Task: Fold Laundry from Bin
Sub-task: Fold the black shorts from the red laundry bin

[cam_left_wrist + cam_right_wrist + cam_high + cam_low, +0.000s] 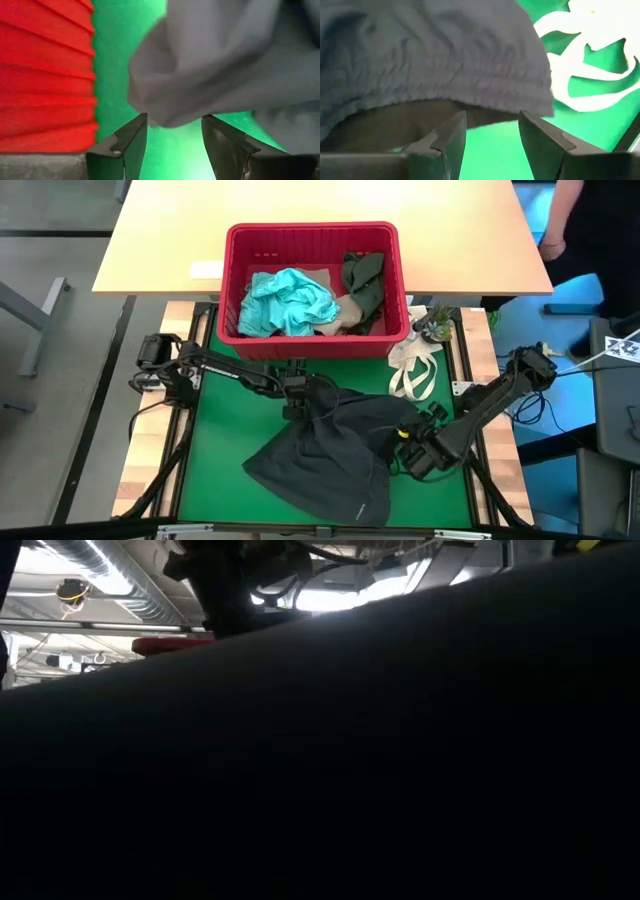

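A dark grey garment (pixel 330 455) lies crumpled on the green mat (pixel 215 450) and fills most of the low view (pixel 380 760). My left gripper (pixel 296 410) stands open at its far left corner, where a bunched fold (pixel 150 95) sits just ahead of the fingertips (pixel 172 125). My right gripper (pixel 408 442) stands open at its right edge, in front of the gathered elastic hem (pixel 505 95). The red bin (pixel 312 340) at the mat's far edge holds a teal (pixel 290 302), a beige (pixel 345 310) and an olive (pixel 365 280) garment.
A white cloth bag with loop handles (pixel 415 370) lies on the mat to the right of the bin, close to my right gripper (pixel 492 122). A small plant (pixel 437 322) stands beyond the bag. The bin's ribbed wall (pixel 45 75) is close beside my left gripper. A person (pixel 580 230) stands at the far right.
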Controlling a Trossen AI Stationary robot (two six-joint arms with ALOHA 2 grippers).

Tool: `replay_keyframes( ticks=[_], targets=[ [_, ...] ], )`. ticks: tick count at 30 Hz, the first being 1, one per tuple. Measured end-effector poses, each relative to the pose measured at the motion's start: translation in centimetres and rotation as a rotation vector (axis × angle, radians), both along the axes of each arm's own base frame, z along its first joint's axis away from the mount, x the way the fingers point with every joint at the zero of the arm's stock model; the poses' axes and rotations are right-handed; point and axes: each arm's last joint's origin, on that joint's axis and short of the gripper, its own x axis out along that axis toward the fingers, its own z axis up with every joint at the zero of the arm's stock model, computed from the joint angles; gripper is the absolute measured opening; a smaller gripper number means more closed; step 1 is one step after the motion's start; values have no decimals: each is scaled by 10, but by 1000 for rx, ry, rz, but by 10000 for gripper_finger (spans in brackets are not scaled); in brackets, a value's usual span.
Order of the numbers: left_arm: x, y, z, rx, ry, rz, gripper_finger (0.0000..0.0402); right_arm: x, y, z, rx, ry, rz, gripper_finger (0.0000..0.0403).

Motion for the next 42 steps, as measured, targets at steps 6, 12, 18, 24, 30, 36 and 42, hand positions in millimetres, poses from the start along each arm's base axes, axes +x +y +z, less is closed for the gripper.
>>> replay_keyframes(
  ticks=[6,12,18,24,30,36,42],
  targets=[
    [8,6,-9,-6,-8,-59,182,-2,-17,-20,12,109,-20,182],
    [15,6,-21,12,9,-108,169,-4,-21,-38,40,107,7,182],
    [20,10,-18,2,-60,-67,77,-8,-27,-62,77,52,-27,182],
    [22,19,-16,-15,-118,31,9,-15,-33,-80,116,20,-81,182],
    [21,27,-16,25,-129,94,3,-19,-36,-83,117,47,-108,182],
    [20,31,-13,150,-143,187,2,-22,-37,-84,124,96,-123,182],
    [20,35,-13,180,-147,212,13,-24,-38,-84,132,114,-146,182]
  ],
)
